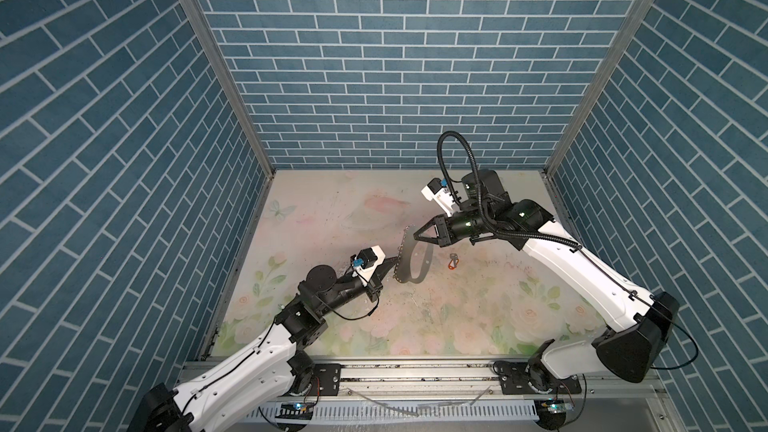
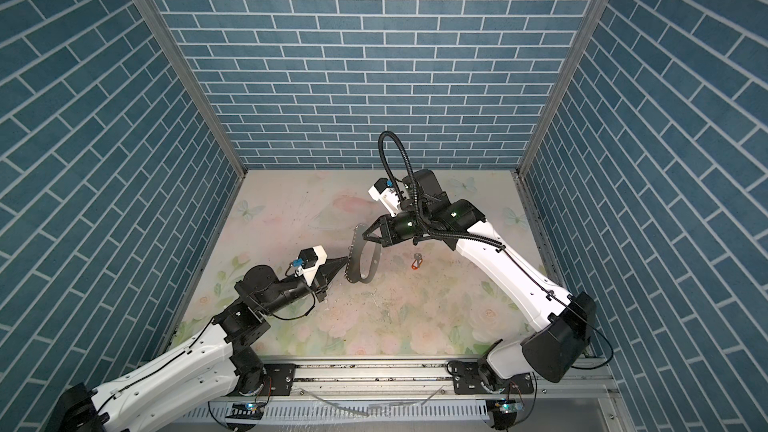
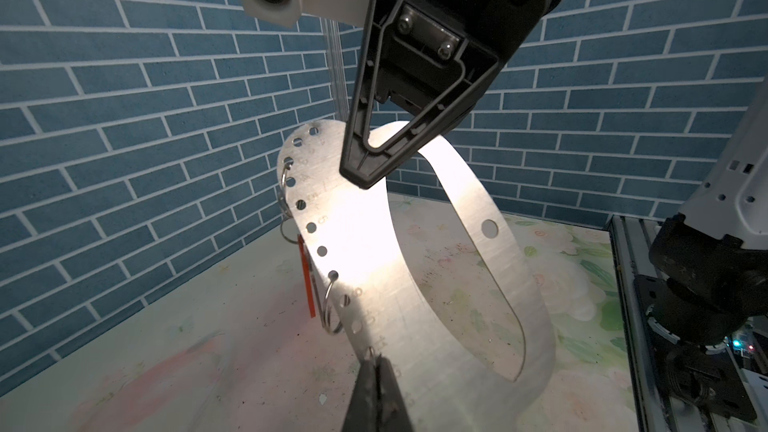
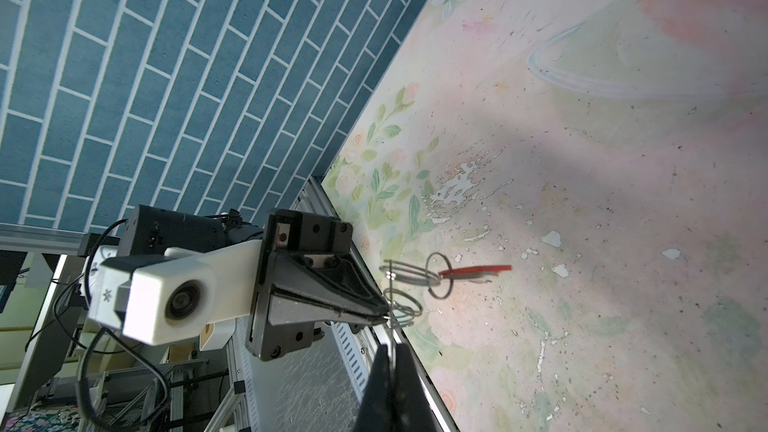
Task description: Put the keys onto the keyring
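The keyring hangs upright above the floral table between both grippers. In the left wrist view it is a shiny metal band with a row of holes and small wire rings along one edge. My left gripper is shut on that edge. My right gripper is shut on its upper end. One orange tag dangles from a ring. Another of the keys lies on the table to the right.
Blue brick walls close in three sides. An aluminium rail with the arm bases runs along the front edge. The table mat is scratched and chipped near the middle. The right arm's base stands at the right edge of the left wrist view.
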